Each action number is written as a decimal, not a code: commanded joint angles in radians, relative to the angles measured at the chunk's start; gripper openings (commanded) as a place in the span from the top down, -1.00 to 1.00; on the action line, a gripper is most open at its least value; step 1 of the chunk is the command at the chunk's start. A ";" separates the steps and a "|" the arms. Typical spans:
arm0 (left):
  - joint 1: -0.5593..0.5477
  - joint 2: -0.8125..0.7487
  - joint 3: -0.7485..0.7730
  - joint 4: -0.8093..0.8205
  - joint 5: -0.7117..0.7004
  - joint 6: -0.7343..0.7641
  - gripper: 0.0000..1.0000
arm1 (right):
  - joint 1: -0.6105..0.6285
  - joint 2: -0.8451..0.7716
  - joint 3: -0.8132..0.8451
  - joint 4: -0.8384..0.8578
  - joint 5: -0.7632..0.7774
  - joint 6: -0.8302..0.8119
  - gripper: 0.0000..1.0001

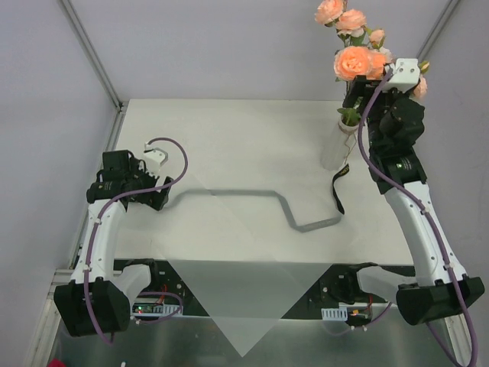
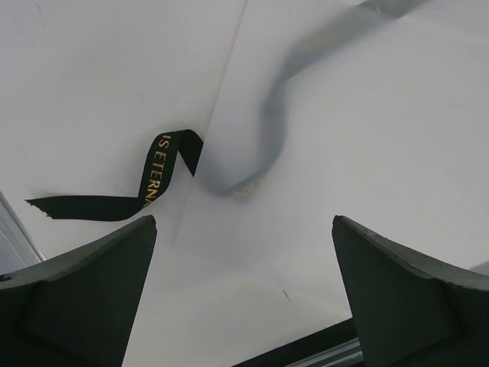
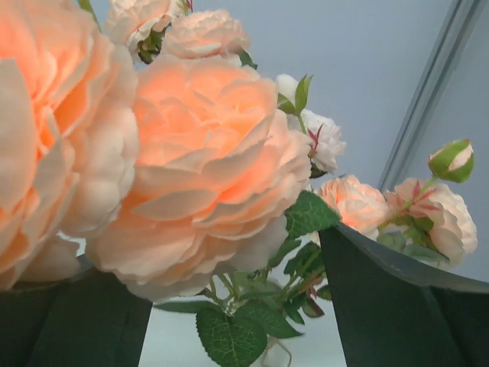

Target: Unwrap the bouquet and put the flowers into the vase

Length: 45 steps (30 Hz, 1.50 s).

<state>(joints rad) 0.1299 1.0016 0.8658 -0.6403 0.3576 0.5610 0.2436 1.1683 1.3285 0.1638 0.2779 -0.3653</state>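
The flowers [image 1: 353,61] stand in the vase [image 1: 334,149], just below the spread right fingers [image 3: 397,306], which seem to grip nothing. The wrapping paper [image 1: 244,306] and ribbon [image 2: 164,164] lie loose on the worktop [image 1: 229,130] ahead of the left fingers [image 2: 397,290], also spread wide. The task looks all but done. Blooms crowd the right fingers, with the enclosure's corner post beyond; open room lies behind them.
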 commanded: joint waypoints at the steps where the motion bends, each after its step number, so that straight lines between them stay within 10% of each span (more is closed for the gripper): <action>1: -0.007 -0.014 0.050 -0.016 0.026 -0.023 -0.98 | -0.001 -0.107 0.008 -0.147 -0.005 0.120 -0.72; 2: -0.006 -0.014 0.052 -0.016 0.032 -0.024 -0.98 | 0.000 -0.117 -0.006 -0.191 -0.012 0.129 -0.98; 22: -0.007 -0.017 0.073 -0.033 0.043 -0.010 -0.98 | -0.064 0.111 0.302 -0.790 0.070 0.334 -0.93; 45: -0.006 -0.054 0.104 -0.082 0.080 -0.064 -0.98 | -0.006 -0.371 -0.394 -0.709 -0.342 0.431 -0.93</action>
<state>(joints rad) 0.1299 0.9531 0.9348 -0.6975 0.3985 0.5251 0.2001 0.8303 0.9791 -0.6571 0.0357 0.0280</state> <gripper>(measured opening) 0.992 0.961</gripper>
